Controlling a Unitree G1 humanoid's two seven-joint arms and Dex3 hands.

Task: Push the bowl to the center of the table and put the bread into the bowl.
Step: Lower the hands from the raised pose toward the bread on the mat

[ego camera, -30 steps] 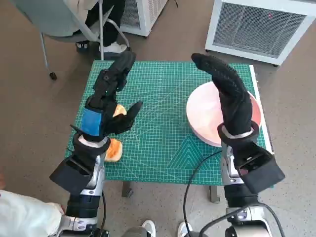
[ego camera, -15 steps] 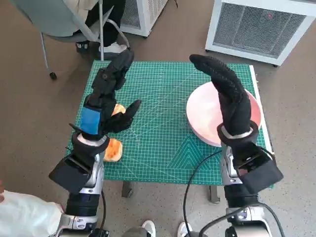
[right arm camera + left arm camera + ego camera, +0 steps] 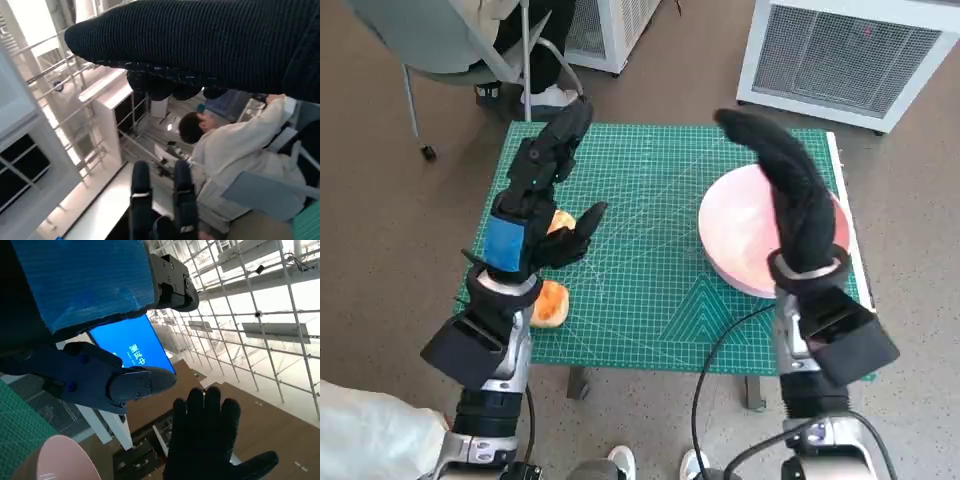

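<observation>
Right hand (image 3: pixel 790 190) shifted slightly, open over bowl (image 3: pixel 740 235); left hand (image 3: pixel 535 200) open above bread (image 3: pixel 549 302).

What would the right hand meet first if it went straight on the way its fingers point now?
Probably nothing on the table. The right hand is raised above the bowl, fingers aimed up and toward the far table edge; height is unclear, but the way looks free.

Desk centre: you have bare green mat on the desk (image 3: pixel 650 250) between both hands.
Right side: the bowl (image 3: pixel 740 235) lies under your right hand (image 3: pixel 790 195).
Left side: your left hand (image 3: pixel 535 205) hangs above the bread (image 3: pixel 548 302).
</observation>
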